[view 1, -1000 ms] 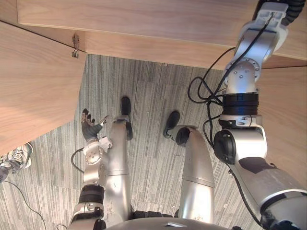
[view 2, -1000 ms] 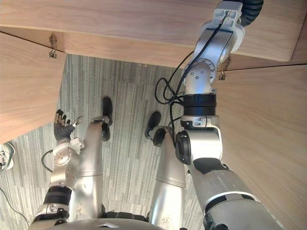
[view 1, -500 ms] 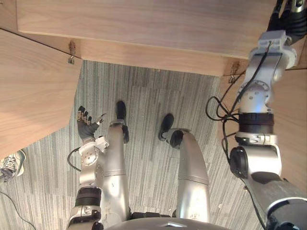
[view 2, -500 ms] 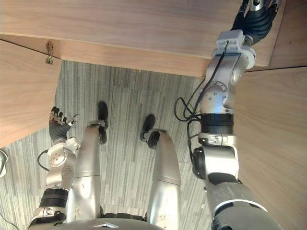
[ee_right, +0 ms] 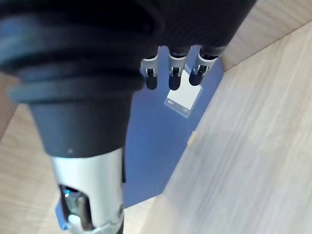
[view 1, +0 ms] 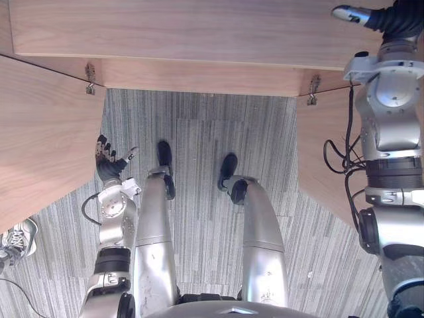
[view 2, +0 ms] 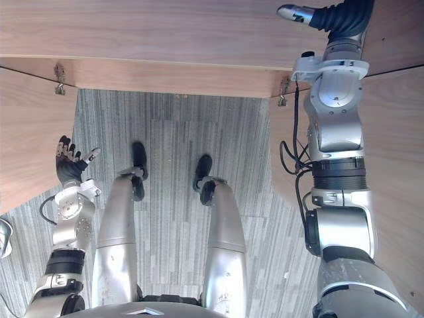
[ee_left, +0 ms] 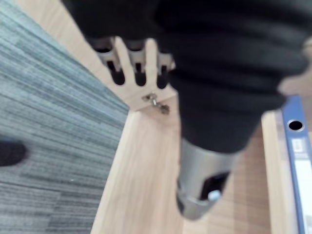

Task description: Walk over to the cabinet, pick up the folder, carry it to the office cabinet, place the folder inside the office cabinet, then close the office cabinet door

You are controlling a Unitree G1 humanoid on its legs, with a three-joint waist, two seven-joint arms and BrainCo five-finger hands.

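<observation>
The blue folder (ee_right: pixel 161 141) with a white label lies against the pale wood inside the office cabinet, just past my right hand's fingers (ee_right: pixel 174 78). Its blue spine (ee_left: pixel 300 161) also shows in the left wrist view. My right hand (view 1: pixel 387 16) is raised to the cabinet at the upper right, thumb out and fingers straight over the folder; whether they touch it I cannot tell. My left hand (view 1: pixel 108 162) hangs low beside the left door, open and holding nothing.
The cabinet's wooden body (view 1: pixel 185 33) spans the top of the eye views. Its left door (view 1: pixel 40 132) and right door (view 1: pixel 324 159) stand swung open on metal hinges (view 1: pixel 89 78), with grey carpet between. A person's shoe (view 1: pixel 16 242) is at the lower left.
My right arm has swung right and drawn back a little and turned, so more of its hand now shows at the top. The camera has shifted. The left hand has stayed low.
</observation>
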